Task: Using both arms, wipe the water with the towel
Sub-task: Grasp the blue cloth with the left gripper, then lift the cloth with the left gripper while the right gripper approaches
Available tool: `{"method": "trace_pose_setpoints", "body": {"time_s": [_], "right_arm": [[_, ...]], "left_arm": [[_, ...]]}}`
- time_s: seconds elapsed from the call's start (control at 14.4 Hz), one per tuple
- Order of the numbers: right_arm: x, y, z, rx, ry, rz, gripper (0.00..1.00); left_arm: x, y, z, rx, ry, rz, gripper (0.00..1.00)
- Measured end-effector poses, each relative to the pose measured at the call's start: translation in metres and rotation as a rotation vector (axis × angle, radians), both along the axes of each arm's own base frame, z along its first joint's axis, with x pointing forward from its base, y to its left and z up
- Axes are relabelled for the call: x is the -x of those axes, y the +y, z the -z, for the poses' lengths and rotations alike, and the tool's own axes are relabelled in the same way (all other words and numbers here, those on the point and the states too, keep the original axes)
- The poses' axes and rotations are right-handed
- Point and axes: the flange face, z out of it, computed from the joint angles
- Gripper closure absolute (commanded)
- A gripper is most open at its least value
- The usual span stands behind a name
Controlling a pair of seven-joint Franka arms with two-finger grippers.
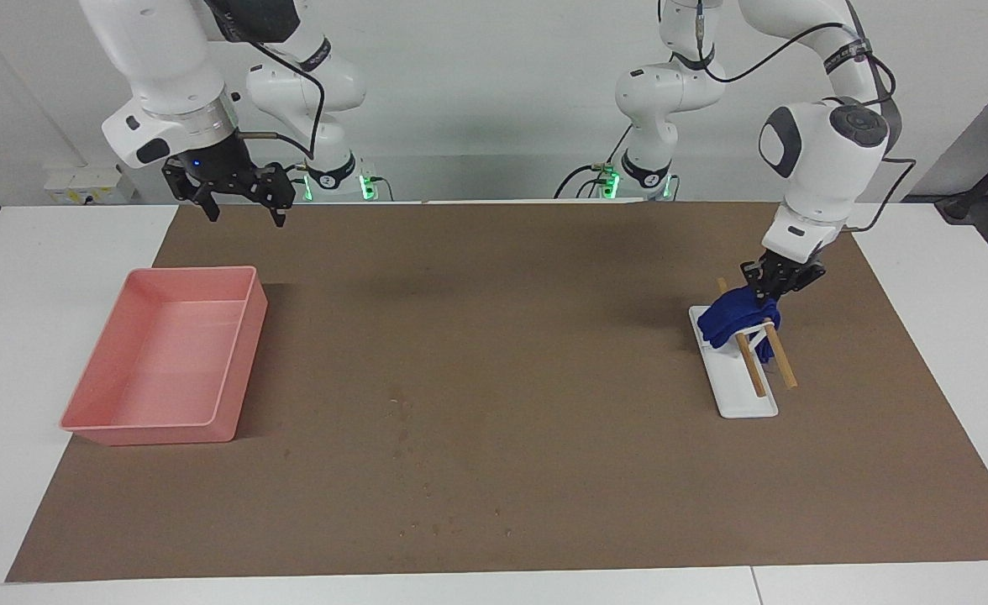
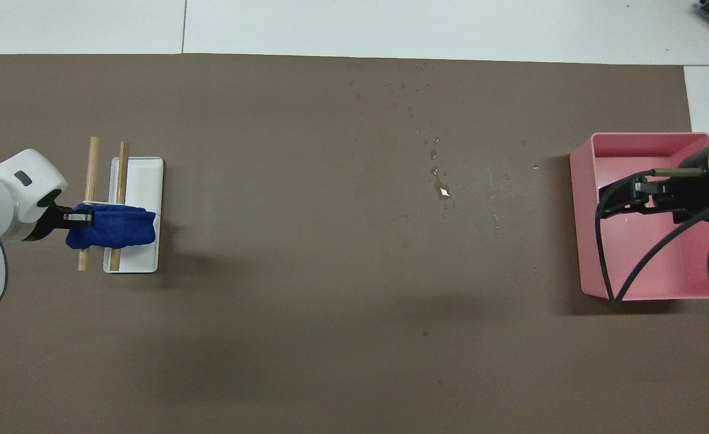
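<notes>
A: One step appears complete: the left gripper [image 1: 768, 290] is pinched on the towel [image 1: 733, 317], which is draped over a rack of two wooden dowels [image 1: 763, 357] on a white tray [image 1: 746, 399], toward the left arm's end of the counter [image 1: 494, 580].

B: Remaining work?

A: By my judgement, nearly all of it. The water [image 2: 441, 188] is unwiped, a scatter of glossy droplets and one small puddle on the matte brown mat [image 2: 330, 331], well apart from the towel. The right gripper [image 1: 242, 214] hangs with fingers spread high up by the pink bin [image 1: 124, 424] (this arm waits).

B: Materials?

A: Towel: deep-blue, soft, bunched in folds. Dowels: smooth, round, pale wood. Tray: rigid, rectangular, rounded corners. Bin: hard plastic, rectangular, raised walls, nothing visible inside
</notes>
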Motion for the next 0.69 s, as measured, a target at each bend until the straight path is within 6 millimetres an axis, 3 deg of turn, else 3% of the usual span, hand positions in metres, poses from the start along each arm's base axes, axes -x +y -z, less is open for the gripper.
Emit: {"method": "trace_pose_setpoints", "body": {"time_s": [0.35, 0.69], "right_arm": [[0.001, 0.000, -0.002, 0.000, -0.004, 0.000, 0.00], [-0.006, 0.002, -0.005, -0.009, -0.062, 0.085, 0.03]], "left_arm": [[-0.007, -0.010, -0.038, 0.001, 0.027, -0.042, 1.00], [-0.005, -0.065, -0.114, 0.012, 0.043, -0.178, 1.00]]}}
